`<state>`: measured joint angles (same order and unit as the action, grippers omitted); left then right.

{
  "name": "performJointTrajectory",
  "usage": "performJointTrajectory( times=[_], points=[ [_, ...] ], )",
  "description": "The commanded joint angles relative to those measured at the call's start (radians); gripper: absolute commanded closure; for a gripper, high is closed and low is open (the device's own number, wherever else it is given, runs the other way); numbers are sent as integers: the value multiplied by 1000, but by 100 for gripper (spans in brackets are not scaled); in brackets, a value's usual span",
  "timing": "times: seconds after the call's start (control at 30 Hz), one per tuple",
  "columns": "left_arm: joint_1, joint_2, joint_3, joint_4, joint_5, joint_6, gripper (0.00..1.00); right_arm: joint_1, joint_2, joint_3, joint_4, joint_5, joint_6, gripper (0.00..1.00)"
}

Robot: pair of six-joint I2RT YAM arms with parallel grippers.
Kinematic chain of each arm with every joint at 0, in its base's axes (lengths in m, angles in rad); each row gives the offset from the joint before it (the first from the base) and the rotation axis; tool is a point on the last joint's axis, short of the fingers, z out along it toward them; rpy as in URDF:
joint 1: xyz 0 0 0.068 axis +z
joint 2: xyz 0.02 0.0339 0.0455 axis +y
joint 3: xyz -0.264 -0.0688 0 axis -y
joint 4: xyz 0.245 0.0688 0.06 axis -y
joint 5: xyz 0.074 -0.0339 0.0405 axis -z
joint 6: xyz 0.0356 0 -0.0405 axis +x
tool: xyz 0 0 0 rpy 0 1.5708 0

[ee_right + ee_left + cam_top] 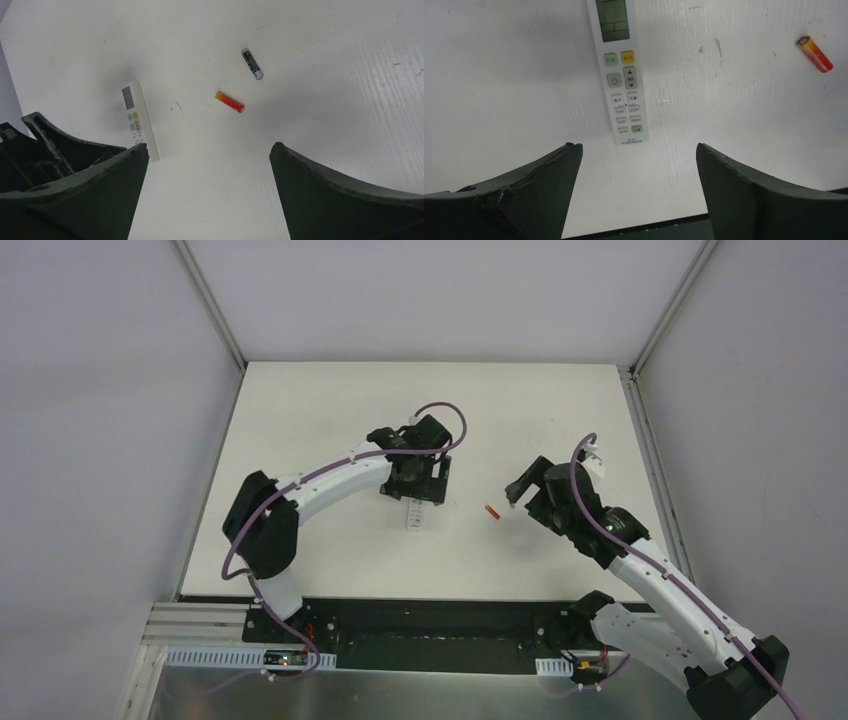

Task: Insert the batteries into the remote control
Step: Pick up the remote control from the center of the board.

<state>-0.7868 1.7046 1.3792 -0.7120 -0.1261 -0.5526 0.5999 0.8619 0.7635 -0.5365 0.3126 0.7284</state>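
Observation:
The white remote control (619,70) lies face up on the table, screen and buttons showing; it also shows in the top view (413,516) and the right wrist view (140,122). My left gripper (417,495) is open and empty, hovering over the remote's middle. The red-orange battery (491,511) lies loose between the arms, also in the left wrist view (814,54) and the right wrist view (230,101). The dark battery (252,64) lies just beyond it; I cannot find it in the top view. My right gripper (522,490) is open and empty above the table (207,147), short of both batteries.
The white table (330,410) is walled by grey panels on the left, back and right. A black strip (430,620) with the arm bases runs along the near edge. The left gripper's body shows at the left of the right wrist view (30,150).

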Motion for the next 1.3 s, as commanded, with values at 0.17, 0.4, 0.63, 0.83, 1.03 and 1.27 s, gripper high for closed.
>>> performJointTrajectory(
  times=[0.17, 0.4, 0.63, 0.83, 1.03, 1.27],
  points=[
    [-10, 180, 92, 14, -46, -57, 10, 1, -71, -30, -57, 31, 61, 4],
    [-9, 227, 77, 25, -79, -72, 25, 2, -70, -24, -74, 31, 54, 4],
    [-2, 262, 55, 44, -45, -75, 35, 1, -68, -21, -76, 28, 45, 4],
    [27, 264, 35, 71, 13, -67, 49, 2, -63, -16, -76, 22, 36, 4],
    [44, 229, 14, 101, 70, -25, 75, 2, -47, -12, -66, -3, 26, 5],
    [76, 151, 11, 111, 166, 3, 100, 2, -32, -15, 30, -149, -37, 9]
  ],
)
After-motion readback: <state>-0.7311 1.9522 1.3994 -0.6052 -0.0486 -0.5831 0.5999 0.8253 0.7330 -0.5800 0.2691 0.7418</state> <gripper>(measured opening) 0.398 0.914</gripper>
